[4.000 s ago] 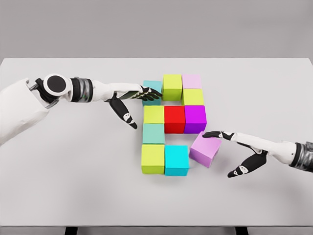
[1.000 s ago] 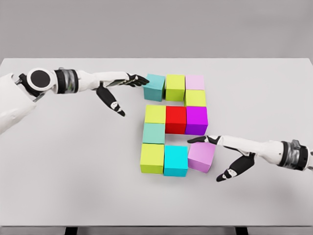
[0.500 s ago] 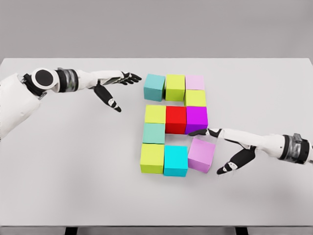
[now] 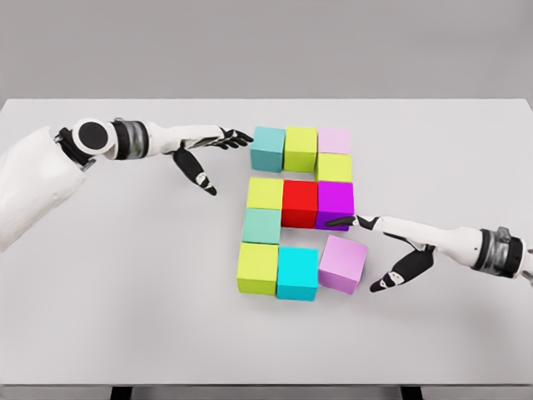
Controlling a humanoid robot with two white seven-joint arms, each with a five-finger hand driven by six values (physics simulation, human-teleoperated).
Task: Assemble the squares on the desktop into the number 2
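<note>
A pale grey table (image 4: 125, 292) fills most of the view. On it, near the centre, lie eleven coloured blocks forming a rough figure. The top row reads teal block (image 4: 268, 148), lime block (image 4: 300, 148), pink block (image 4: 334, 140). A yellow-green block (image 4: 334, 167) sits just below the pink one, at its 6 o'clock. The middle row is a yellow block (image 4: 265, 193), red block (image 4: 299, 202) and magenta block (image 4: 335, 202), all touching. A mint block (image 4: 261, 226) sits under the yellow one, with a green block (image 4: 257, 267) below that and a cyan block (image 4: 297, 272) touching it at 3 o'clock. A lilac block (image 4: 343, 263) lies tilted beside the cyan block, at its 3 o'clock.

The left hand (image 4: 208, 150) is open with fingers stretched, its fingertips just at 9 o'clock of the teal block. The right hand (image 4: 387, 246) is open too, fingers spread and gripping nothing, one fingertip near the magenta block's lower left corner, above the lilac block.
</note>
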